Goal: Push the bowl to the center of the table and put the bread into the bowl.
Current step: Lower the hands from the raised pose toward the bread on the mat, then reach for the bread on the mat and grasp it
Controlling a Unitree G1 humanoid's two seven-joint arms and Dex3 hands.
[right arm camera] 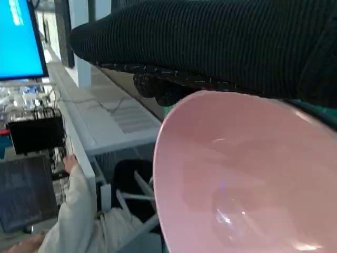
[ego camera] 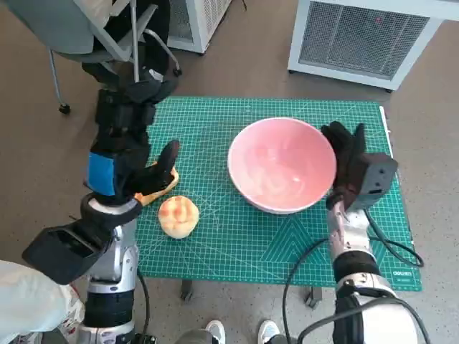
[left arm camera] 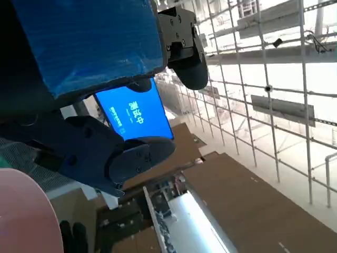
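Your pink bowl (ego camera: 282, 165) sits empty on the green cutting mat (ego camera: 237, 244), right of the mat's middle. The right hand (ego camera: 347, 154) stands against its right rim, gloved fingers upright and close together, holding nothing. The bread (ego camera: 178, 216), a round golden bun, lies well apart from the bowl, near the mat's left front part. A second orange-tan piece (ego camera: 159, 189) lies just behind it, partly hidden under the left hand (ego camera: 136, 168); those black fingers only hover over it.

The right wrist view gives you what the head view cannot: the bowl's glossy inside (right arm camera: 247, 179) fills the picture right under the glove (right arm camera: 210, 42), with a seated person's pale sleeve (right arm camera: 73, 211) and a blue screen (right arm camera: 18, 37) beyond. The left wrist view shows the left hand's blue tape (left arm camera: 84, 42) and its black fingers (left arm camera: 121, 158) curled with a gap between them and nothing visible inside, plus a sliver of the bowl's rim (left arm camera: 23, 211); no bread and only a bit of the mat appears there.

A grey chair (ego camera: 79, 36) and white units (ego camera: 366, 36) stand on the floor beyond the table.
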